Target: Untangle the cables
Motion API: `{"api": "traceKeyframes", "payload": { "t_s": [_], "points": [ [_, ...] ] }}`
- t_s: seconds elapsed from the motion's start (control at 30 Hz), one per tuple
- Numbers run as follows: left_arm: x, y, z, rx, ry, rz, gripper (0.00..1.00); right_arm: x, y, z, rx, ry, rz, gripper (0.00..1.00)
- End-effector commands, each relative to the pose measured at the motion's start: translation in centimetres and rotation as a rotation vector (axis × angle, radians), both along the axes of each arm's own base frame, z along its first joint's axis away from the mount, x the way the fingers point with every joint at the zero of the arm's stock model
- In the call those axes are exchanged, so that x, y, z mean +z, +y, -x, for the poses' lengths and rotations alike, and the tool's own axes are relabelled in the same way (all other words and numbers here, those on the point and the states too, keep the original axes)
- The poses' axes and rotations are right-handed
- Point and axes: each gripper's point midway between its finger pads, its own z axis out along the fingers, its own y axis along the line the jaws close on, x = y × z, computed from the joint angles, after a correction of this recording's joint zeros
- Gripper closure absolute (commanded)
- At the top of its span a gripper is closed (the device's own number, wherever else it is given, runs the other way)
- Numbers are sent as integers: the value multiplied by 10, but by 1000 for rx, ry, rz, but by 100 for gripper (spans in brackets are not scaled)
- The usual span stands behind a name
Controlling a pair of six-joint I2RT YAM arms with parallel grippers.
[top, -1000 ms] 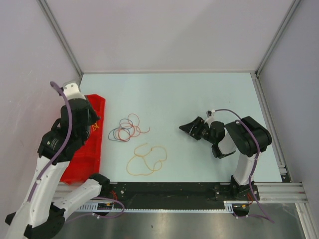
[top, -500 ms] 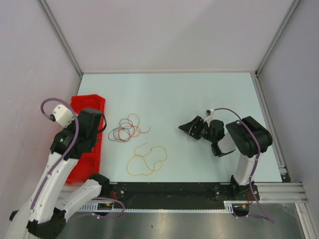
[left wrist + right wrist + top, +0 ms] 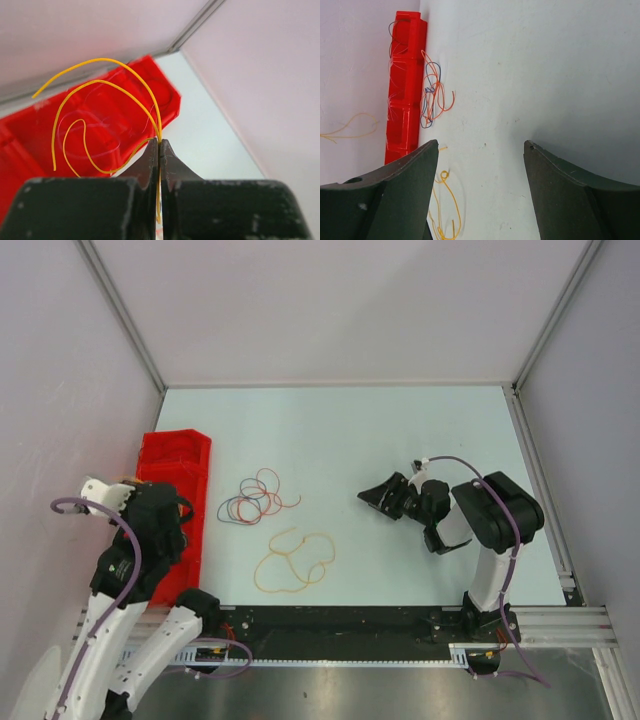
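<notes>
My left gripper (image 3: 159, 144) is shut on a thin yellow-orange cable (image 3: 102, 87), whose loops curl up over the red tray (image 3: 120, 120). In the top view this gripper (image 3: 172, 508) hangs over the near part of the tray (image 3: 180, 452). A tangle of orange, red, black and blue cables (image 3: 255, 498) lies on the table right of the tray. A separate yellow-orange cable (image 3: 293, 562) lies in loops nearer the front. My right gripper (image 3: 375, 496) is open and empty, low over the table, pointing left at the cables. Its view shows the tangle (image 3: 434, 95) and the yellow cable (image 3: 445, 200).
The red tray (image 3: 405, 90) lies along the left wall. Grey walls and aluminium posts close in the pale table (image 3: 400, 430) on three sides. The black base rail (image 3: 340, 625) runs along the near edge.
My left arm has pulled back toward the near left, along the tray, with the yellow-orange cable in its jaws. The right arm has hardly moved.
</notes>
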Motion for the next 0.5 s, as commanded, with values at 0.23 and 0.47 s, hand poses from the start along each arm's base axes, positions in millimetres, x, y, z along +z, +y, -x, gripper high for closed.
{"api": "traceKeyframes", "payload": {
  "t_s": [0.23, 0.47],
  "points": [
    [33, 16, -22, 59, -105, -55, 99, -86, -22, 39, -16, 314, 148, 26],
    [-40, 36, -44, 64, -44, 11, 100, -87, -22, 39, -16, 318, 150, 26]
  ]
}}
